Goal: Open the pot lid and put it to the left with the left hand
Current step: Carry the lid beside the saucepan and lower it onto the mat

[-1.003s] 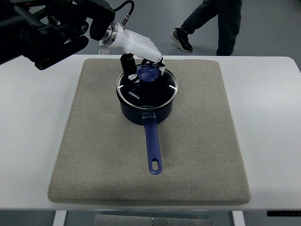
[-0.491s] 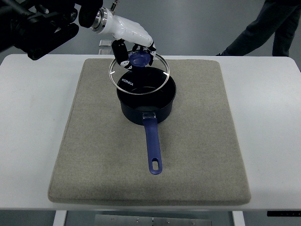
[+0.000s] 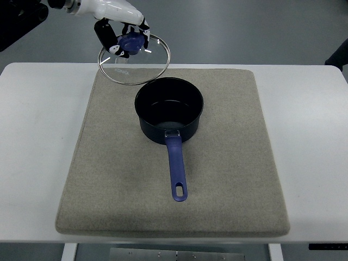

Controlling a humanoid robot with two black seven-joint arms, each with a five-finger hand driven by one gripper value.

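Up at the top left, the left hand [image 3: 120,32] has its fingers clamped on the blue knob of the glass lid [image 3: 134,61], holding it in the air, tilted, above the far left corner of the grey mat [image 3: 228,163]. Nearby, the open dark blue pot [image 3: 169,115] sits on the mat, handle pointing toward the camera. Beneath the mat lies the white table [image 3: 32,136].
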